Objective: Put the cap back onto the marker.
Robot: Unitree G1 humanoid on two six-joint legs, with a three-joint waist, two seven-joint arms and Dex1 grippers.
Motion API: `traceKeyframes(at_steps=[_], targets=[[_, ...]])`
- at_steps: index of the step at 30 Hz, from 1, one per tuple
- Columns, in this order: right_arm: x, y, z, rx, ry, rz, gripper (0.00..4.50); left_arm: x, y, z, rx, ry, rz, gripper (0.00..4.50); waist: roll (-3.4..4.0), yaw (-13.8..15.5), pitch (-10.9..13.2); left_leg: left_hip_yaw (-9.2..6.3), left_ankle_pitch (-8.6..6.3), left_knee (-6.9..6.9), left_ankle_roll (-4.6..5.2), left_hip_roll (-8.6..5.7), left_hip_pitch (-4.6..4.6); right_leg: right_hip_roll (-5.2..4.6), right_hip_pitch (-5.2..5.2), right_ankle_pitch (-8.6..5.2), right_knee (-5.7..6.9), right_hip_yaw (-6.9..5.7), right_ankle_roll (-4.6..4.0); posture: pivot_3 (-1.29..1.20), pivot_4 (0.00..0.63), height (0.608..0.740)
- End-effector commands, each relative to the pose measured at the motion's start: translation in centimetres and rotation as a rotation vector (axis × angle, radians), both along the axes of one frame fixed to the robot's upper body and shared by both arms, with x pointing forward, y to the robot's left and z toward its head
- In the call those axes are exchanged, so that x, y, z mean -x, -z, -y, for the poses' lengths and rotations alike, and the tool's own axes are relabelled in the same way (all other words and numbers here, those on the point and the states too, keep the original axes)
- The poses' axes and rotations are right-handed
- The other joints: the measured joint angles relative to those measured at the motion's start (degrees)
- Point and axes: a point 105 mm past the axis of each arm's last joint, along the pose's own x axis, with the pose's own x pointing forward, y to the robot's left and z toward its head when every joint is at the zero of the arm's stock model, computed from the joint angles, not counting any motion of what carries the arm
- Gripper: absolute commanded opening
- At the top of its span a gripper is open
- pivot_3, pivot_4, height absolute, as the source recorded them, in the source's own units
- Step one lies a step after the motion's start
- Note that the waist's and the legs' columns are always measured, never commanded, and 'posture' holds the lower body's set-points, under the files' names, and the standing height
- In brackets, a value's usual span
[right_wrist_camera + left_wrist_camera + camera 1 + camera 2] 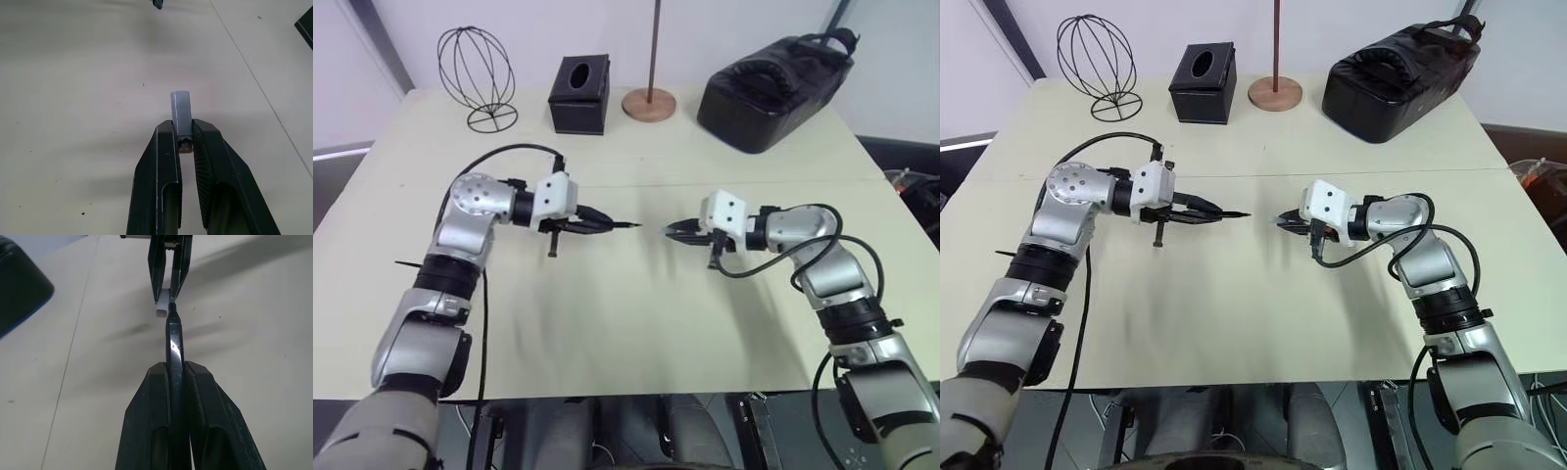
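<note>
At centre frame over the table [607,323], the left gripper [607,224] is clenched on the marker [174,340], tip pointing right. Facing it, the right gripper [674,231] pinches the cap [181,113]; a small gap seems to separate them.

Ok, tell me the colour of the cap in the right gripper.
Pale grey. The cap shows best in the right wrist view, clamped in the right gripper.

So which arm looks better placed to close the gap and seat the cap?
Probably the right. Its end effector holds the cap, which sticks out toward the marker. The left end effector holds the marker level, tip facing the cap across a short gap.
</note>
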Motion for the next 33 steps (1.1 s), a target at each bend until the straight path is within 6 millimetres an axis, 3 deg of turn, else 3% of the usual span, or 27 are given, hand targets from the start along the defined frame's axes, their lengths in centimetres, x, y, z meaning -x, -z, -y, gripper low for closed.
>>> traceKeyframes(at_steps=[1, 12, 33], targets=[[0.3, -2.1, -0.3, 0.003, -0.023, 0.077, 0.03, 0.0, -0.7, 0.5, -0.008, 0.026, 0.041, 0.00, 0.00, -0.02, 0.00, 0.00, 0.00, 0.00, 0.00, 0.00, 0.00, 0.00, 0.00, 0.00, 0.00, 0.00, 0.00, 0.00, 0.150, 0.740], [1.8, -2.8, -2.0, -0.007, -0.077, 0.076, 0.03, -0.7, 0.2, 0.7, -0.004, 0.009, 0.026, 0.00, 0.00, 0.08, 0.00, -0.02, 0.00, 0.00, 0.00, 0.01, 0.00, 0.02, -0.01, 0.00, 0.01, -0.01, 0.00, 0.00, 0.150, 0.740], [1.6, -2.5, -1.8, -0.025, -0.047, 0.064, 0.03, -0.7, 0.0, 1.0, 0.004, 0.017, 0.025, 0.00, -0.01, 0.09, 0.00, -0.02, 0.00, 0.00, 0.00, 0.01, 0.00, 0.02, -0.01, 0.00, 0.01, -0.01, 0.00, 0.00, 0.150, 0.740]])
